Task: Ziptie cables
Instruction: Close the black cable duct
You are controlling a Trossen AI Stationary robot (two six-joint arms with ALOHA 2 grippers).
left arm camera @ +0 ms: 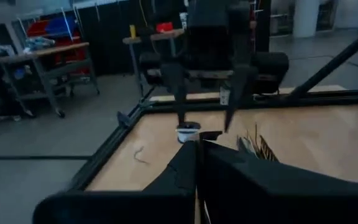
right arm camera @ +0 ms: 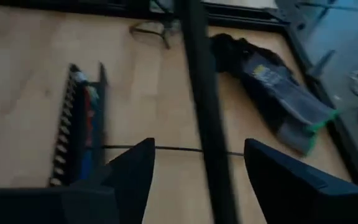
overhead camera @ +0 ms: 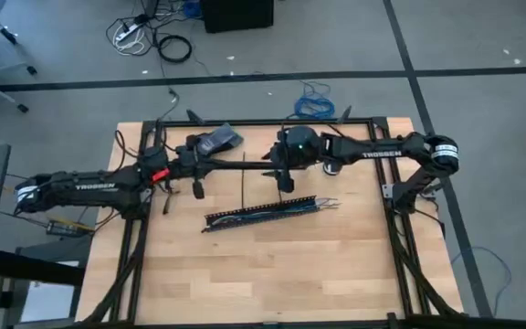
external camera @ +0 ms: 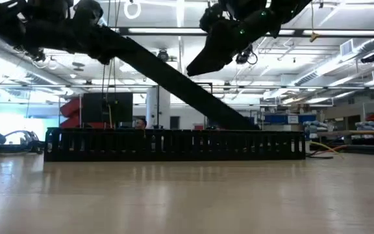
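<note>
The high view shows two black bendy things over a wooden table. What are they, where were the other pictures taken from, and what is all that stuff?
They are two robot arms, each ending in a two-fingered end effector for grabbing. One picture looks straight down, one looks level across the table, and two come from wrist cameras. On the table lie a long black slotted channel with the cables inside, a thin black ziptie and a dark pouch. The right end effector hovers open and empty. Whether the left end effector holds anything, I cannot tell.
</note>
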